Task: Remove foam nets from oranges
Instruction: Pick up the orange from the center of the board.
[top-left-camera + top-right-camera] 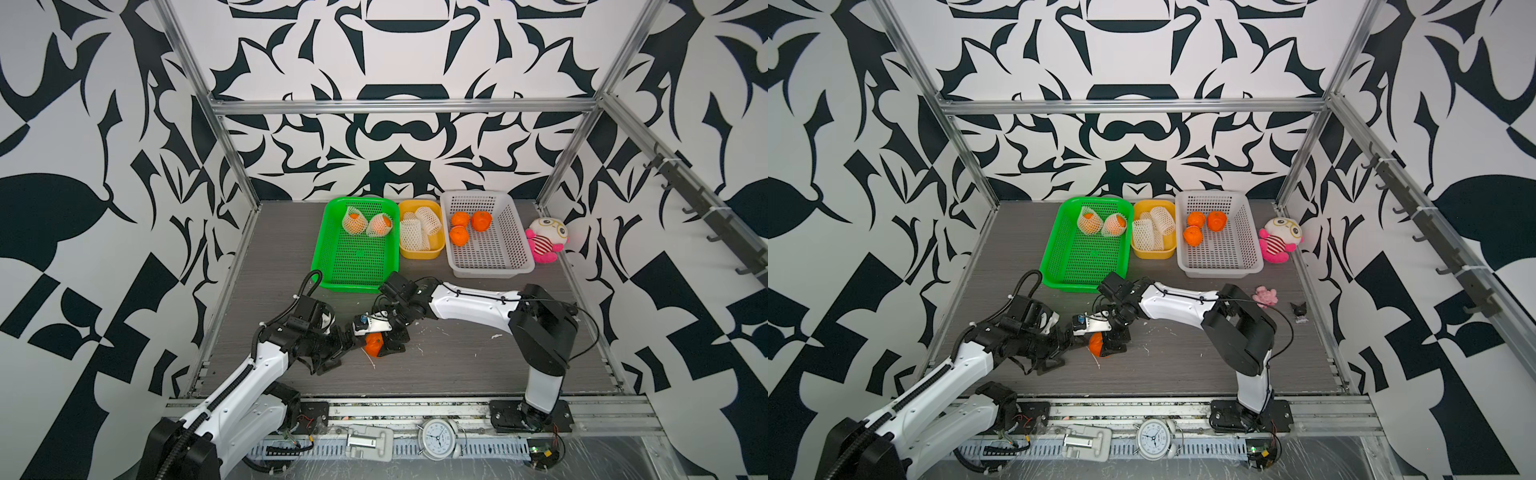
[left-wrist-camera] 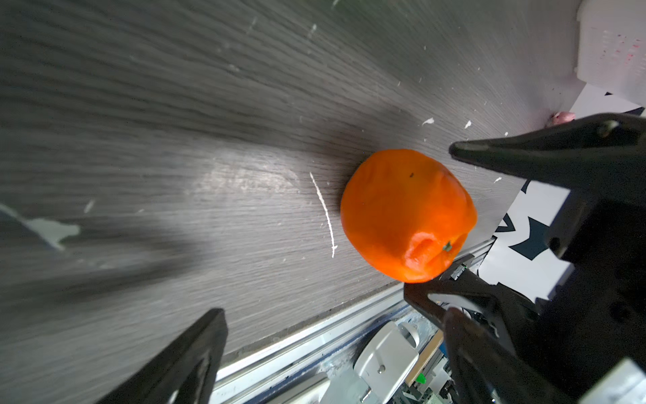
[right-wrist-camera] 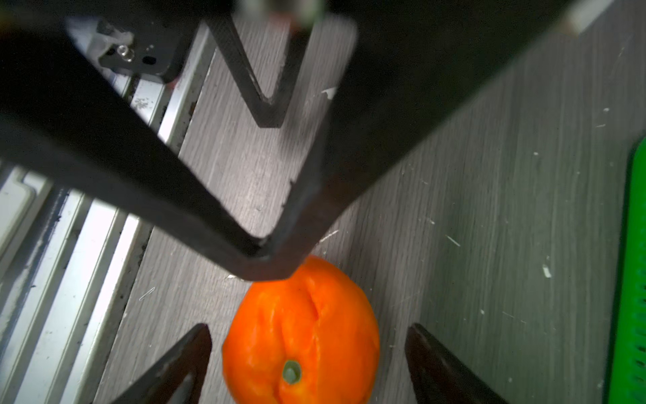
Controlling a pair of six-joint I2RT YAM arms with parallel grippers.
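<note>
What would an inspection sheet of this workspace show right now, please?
Surface: grey wood-grain table, white foam crumbs.
Job's things: two netted oranges in green basket; empty foam nets in yellow tub; three bare oranges in white basket; one loose orange on table.
Clutter: plush doll, alarm clock.
Grippers: left gripper open; right gripper open, straddling the loose orange.
Cables: black hose on left arm; thin wire on right arm.
Surroundings: patterned walls, aluminium frame.

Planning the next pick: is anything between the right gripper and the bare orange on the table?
Nothing visible does. The right gripper has its open jaws either side of the small round bare orange on the grey wood-grain table. One fingertip of the left gripper sits close by the orange, not between.
</note>
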